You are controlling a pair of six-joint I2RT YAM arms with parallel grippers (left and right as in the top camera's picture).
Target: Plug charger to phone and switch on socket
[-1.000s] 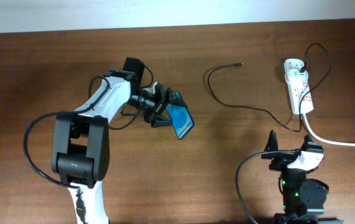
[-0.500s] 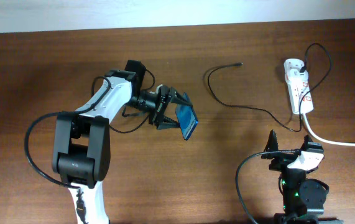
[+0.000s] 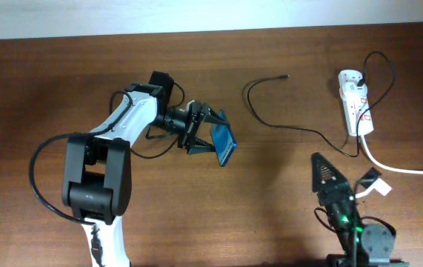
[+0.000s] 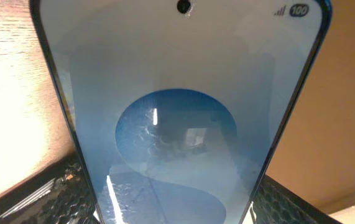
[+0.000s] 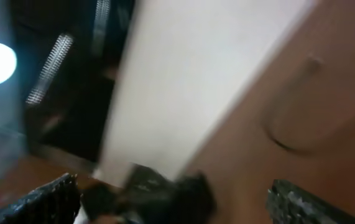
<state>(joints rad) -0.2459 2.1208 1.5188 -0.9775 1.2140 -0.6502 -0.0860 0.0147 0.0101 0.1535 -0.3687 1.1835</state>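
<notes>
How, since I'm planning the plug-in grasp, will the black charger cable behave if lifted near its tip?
Probably floppy: the charger cable lies in loose curves. Likely light, being very thin. Its far end seems plugged into the power strip, so it may tug.

The phone (image 3: 224, 143) is black-edged, its screen pale blue with a darker blue oval. Right of it, the charger cable (image 3: 294, 127) is black, the power strip (image 3: 355, 104) white with red marks, its cord (image 3: 404, 170) white. The table (image 3: 48, 74) is brown wood grain.

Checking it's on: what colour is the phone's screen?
The phone glows blue, darker blue circle; left wrist view.
</notes>
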